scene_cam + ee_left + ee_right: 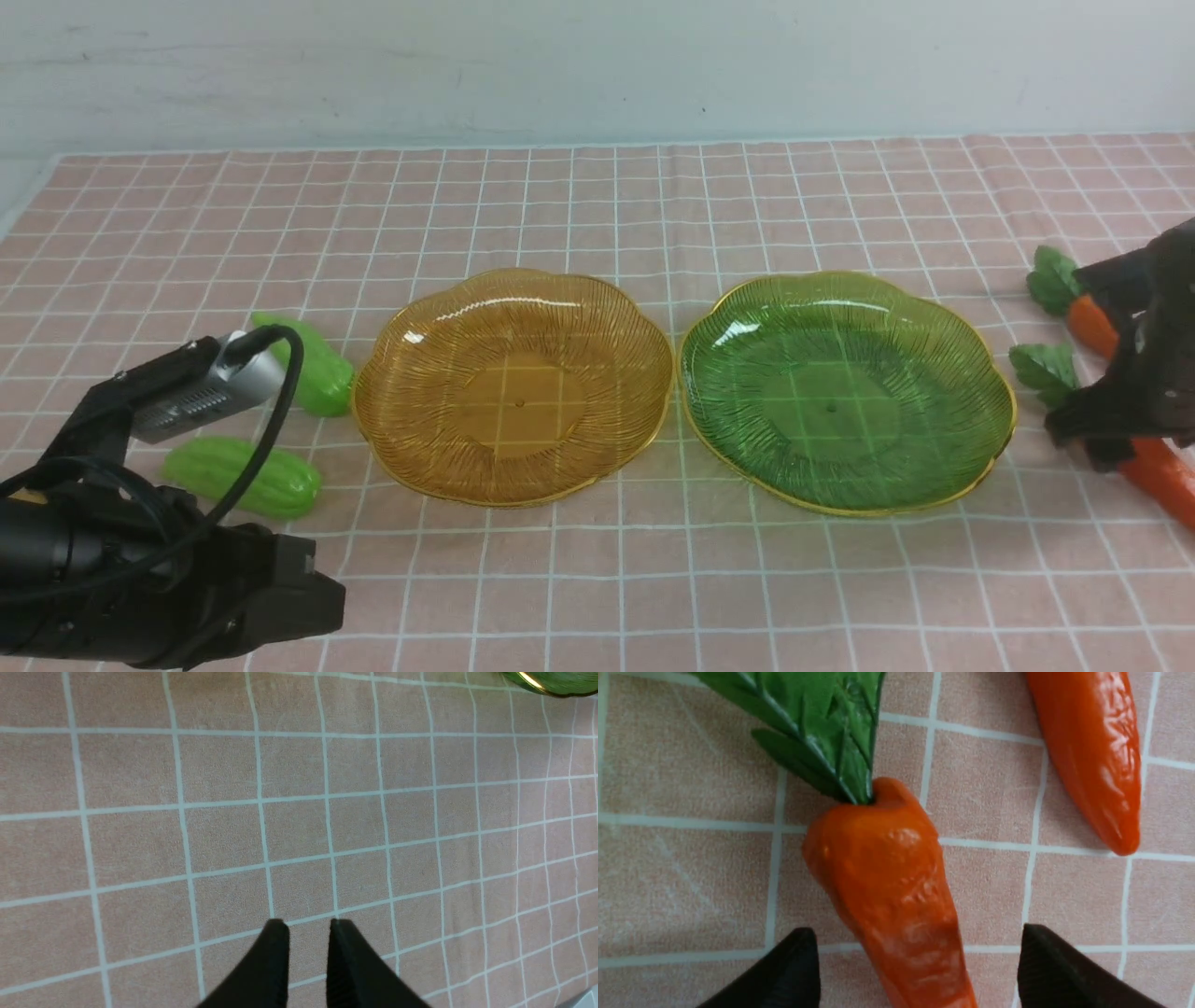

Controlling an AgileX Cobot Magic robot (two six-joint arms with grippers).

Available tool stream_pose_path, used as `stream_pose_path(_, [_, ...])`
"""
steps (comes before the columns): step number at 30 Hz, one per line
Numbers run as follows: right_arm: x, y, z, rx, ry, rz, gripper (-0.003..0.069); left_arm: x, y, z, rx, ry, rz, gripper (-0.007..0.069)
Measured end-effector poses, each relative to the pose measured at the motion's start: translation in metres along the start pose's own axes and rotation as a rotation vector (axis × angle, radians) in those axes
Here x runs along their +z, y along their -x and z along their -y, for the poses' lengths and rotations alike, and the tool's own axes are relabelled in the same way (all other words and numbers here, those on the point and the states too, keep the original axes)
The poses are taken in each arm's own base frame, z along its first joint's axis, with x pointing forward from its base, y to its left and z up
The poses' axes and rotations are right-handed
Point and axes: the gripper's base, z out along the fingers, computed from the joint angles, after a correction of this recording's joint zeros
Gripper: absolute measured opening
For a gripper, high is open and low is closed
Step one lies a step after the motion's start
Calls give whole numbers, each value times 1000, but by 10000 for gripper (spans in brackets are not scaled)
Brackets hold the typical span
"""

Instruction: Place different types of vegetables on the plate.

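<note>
Two light-green gourds lie left of the amber plate (pixel 597 299), one farther (pixel 313 375) and one nearer (pixel 245 476). Two orange carrots with green tops lie right of the green plate (pixel 990 420), one farther (pixel 1088 322) and one nearer (pixel 1162 476). My right gripper (pixel 1106 429) is low over the nearer carrot. In the right wrist view it (pixel 915 938) is open, with the carrot (pixel 887 877) between the fingers; the other carrot (pixel 1092 756) lies beside. My left gripper (pixel 313 597) hangs near the front left. In its wrist view its fingers (pixel 308 926) are nearly together over bare cloth, holding nothing.
Both plates hold nothing. The pink checked cloth (pixel 616 579) covers the whole table up to the pale back wall. The green plate's rim (pixel 551 681) shows at a corner of the left wrist view. My left arm's camera and cable (pixel 201 387) partly hide the gourds.
</note>
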Motion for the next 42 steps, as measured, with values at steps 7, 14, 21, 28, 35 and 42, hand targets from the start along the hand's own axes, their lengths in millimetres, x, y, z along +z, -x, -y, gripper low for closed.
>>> stream_pose_path(7, [-13,13,9,3,-28,-66,272,0,0,0,3,0,0,112])
stream_pose_path(14, [-77,57,5,145,267,-15,272,0,0,0,3,0,0,112])
stream_pose_path(21, [-69,79,-70,-28,488,78,327,0,1,0,3,4,12,112])
stream_pose_path(28, [-50,94,-52,-72,310,152,644,0,2,-1,3,8,24,112])
stream_pose_path(35, [-19,90,39,60,67,151,615,0,3,-1,3,9,27,112])
stream_pose_path(42, [27,80,55,88,54,64,574,0,3,-1,3,9,27,112])
